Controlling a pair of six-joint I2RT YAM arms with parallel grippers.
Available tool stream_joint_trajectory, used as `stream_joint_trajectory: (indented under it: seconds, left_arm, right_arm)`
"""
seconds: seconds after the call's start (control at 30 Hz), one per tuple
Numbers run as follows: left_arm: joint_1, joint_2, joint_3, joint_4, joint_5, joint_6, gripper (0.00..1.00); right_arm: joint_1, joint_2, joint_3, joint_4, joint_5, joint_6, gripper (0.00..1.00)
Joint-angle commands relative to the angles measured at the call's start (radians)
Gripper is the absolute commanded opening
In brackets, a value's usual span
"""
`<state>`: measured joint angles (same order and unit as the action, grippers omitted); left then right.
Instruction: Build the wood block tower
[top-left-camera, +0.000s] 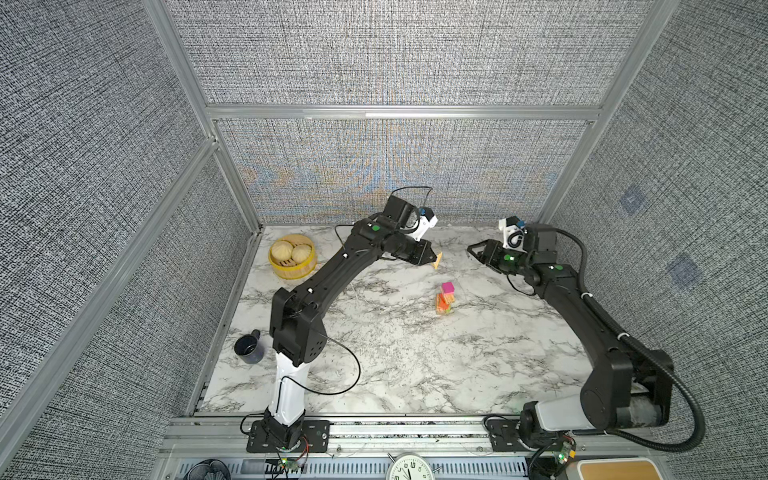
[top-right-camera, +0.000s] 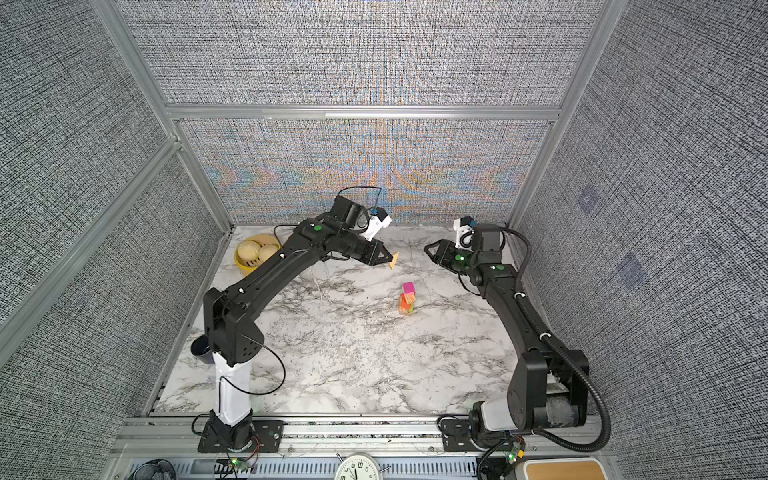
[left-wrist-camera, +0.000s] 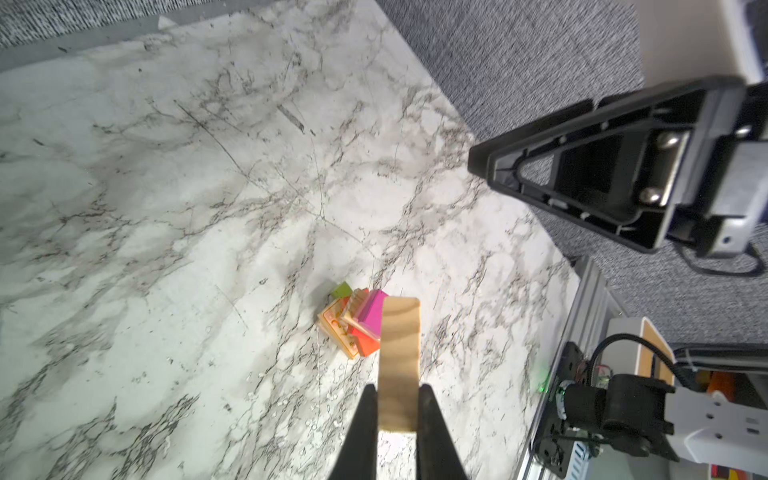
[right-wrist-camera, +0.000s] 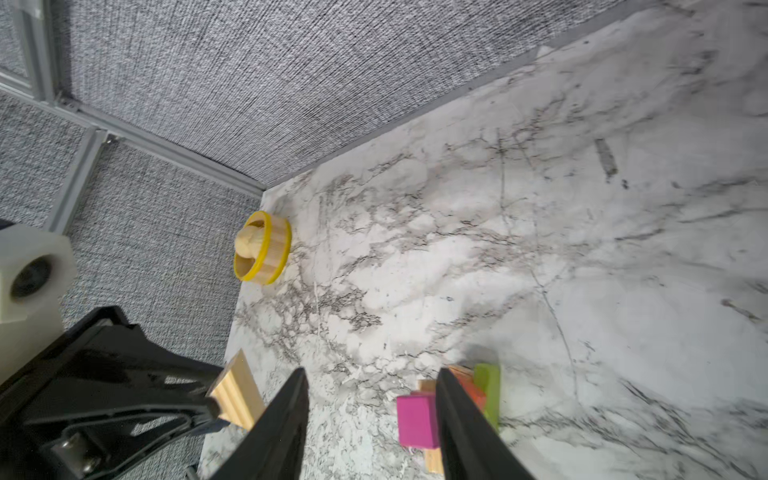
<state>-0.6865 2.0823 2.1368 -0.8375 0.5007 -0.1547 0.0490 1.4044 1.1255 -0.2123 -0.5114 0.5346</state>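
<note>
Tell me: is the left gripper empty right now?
No, in the left wrist view the left gripper is shut on a tan wood block that sticks out past its fingertips.

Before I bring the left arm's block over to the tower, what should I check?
1. Grip on tan bar: ok, left gripper shut on it, most of the bar sticking out past the tips.
2. Clearance of right gripper: ok, open, empty, apart from the tower in a top view.
3. Tower standing: ok, magenta cube on top.
4. Layers square: cannot tell; they look offset.
5. Bar over tower: not ok, it hangs nearer the back wall.
</note>
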Motion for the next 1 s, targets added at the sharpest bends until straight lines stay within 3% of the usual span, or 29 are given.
stream_joint_trajectory:
  seconds: [0.0, 0.13, 0.27, 0.83, 0.97]
  left_arm:
    - [-0.033, 0.076, 0.155, -0.257, -0.098, 0.093, 0.00]
    - [-0.078, 0.192, 0.387, -0.415, -0.186, 0.131, 0.00]
    - [-0.107, 0.260, 0.506, -0.483, -0.230, 0.150, 0.00]
    - [-0.166, 0.328, 0.511, -0.383, -0.341, 0.175, 0.00]
    - [-0.165, 0.273, 0.435, -0.394, -0.437, 0.159, 0.00]
  right_arm:
    - [-0.016, -0.034, -0.047, -0.020, 0.076, 0.002, 0.51]
    - [-0.042, -0.050, -0.097, -0.027, 0.082, 0.004, 0.51]
    - [-0.055, -0.065, -0.124, -0.043, 0.079, -0.004, 0.51]
    - [-0.067, -0.137, -0.194, -0.138, 0.139, -0.084, 0.51]
    - [-0.077, -0.153, -0.194, -0.148, 0.143, -0.091, 0.51]
